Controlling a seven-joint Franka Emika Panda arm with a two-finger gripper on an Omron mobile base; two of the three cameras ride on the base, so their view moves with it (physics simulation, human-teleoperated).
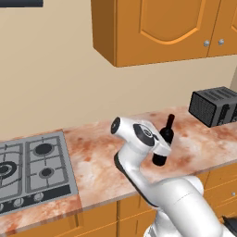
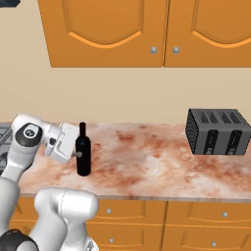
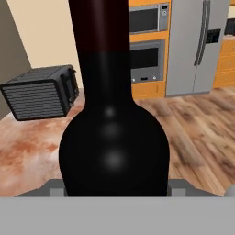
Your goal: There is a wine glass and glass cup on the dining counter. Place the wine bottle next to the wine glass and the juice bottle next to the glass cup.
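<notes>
Black wine bottle stands upright on the counter near its front edge, directly before the gripper; whether the fingers pinch it, I cannot tell.

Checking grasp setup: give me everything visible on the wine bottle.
The wine bottle is slim and black, glossy like dark glass, with sloped shoulders, a long narrow neck and a dark red capped top. It stands upright on the reddish marbled counter, left of the toaster and well apart from it. The gripper is at its body from the left, below the shoulder; the hand view has the bottle right up close, but finger contact cannot be made out.
</notes>
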